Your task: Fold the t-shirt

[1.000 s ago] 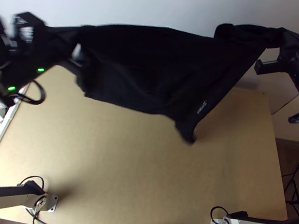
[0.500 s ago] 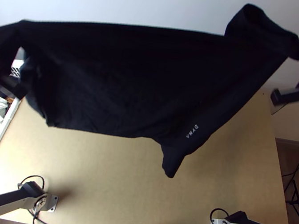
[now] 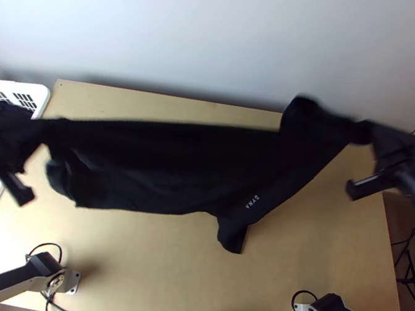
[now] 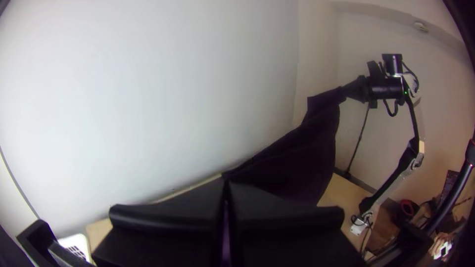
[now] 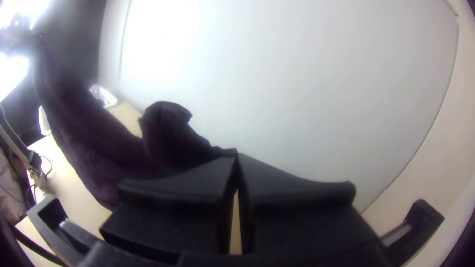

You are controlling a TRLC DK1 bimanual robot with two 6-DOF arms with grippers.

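White lettering [image 3: 252, 201] marks what seems a black t-shirt [image 3: 168, 168].

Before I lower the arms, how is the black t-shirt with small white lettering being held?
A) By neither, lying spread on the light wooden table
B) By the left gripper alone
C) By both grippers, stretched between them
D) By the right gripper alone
C: the black t-shirt runs stretched from the left gripper across to the right gripper, pinched at each end.
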